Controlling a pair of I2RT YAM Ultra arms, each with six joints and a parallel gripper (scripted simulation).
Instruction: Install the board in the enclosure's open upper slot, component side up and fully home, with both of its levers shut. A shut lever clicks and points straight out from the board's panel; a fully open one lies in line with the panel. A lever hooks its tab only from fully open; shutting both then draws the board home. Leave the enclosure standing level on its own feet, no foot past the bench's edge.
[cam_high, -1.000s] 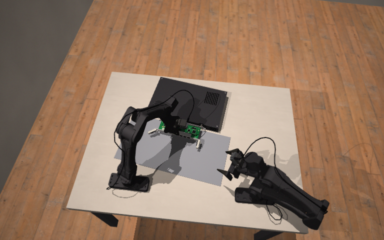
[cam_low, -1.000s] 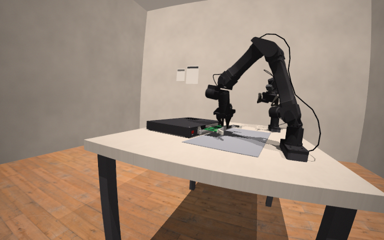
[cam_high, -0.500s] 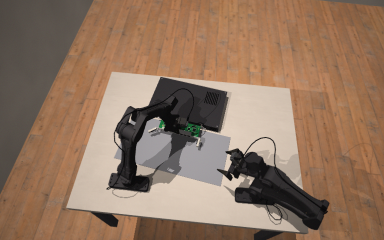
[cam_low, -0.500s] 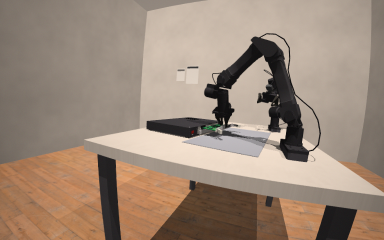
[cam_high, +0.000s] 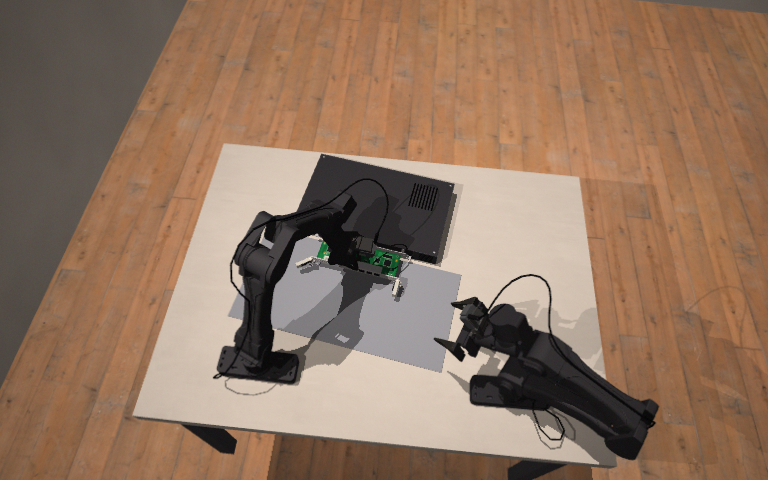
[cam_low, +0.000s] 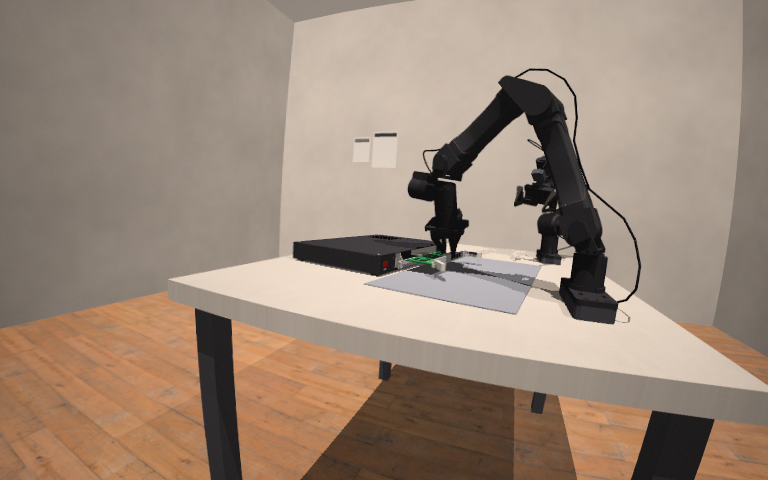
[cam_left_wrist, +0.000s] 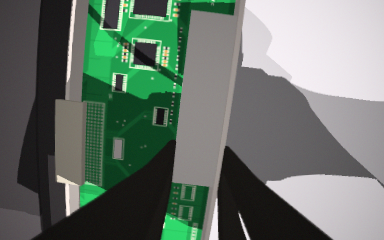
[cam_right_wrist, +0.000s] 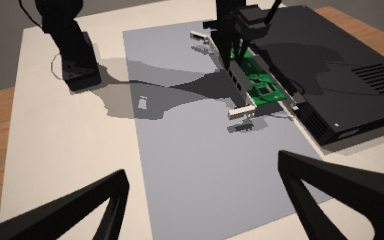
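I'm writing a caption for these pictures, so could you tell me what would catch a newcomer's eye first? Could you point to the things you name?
Probably the bright green board (cam_high: 388, 262) (cam_low: 421, 258) (cam_left_wrist: 145, 95) (cam_right_wrist: 267, 90), held in the left tool (cam_high: 355, 266) (cam_low: 453, 253) (cam_left_wrist: 198, 151) (cam_right_wrist: 232, 68) at the front of the flat black enclosure (cam_high: 385, 198) (cam_low: 345, 251) (cam_right_wrist: 320, 55). Next, the left arm (cam_high: 254, 266) (cam_low: 557, 152) arching over the table, with the right tool (cam_high: 444, 322) (cam_right_wrist: 200, 168) open beyond the grey mat (cam_high: 407, 322) (cam_low: 470, 288) (cam_right_wrist: 185, 175).

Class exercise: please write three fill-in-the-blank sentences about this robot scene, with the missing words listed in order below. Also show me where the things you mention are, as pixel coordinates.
1. The circuit board (cam_high: 387, 262) (cam_left_wrist: 145, 95) (cam_right_wrist: 264, 90) is coloured ____.
2. The fingers pinching the board's panel belong to the ____ arm.
3. The ventilated enclosure (cam_high: 385, 209) (cam_low: 345, 251) (cam_right_wrist: 320, 65) is coloured ____.

Missing words: green; left; black.
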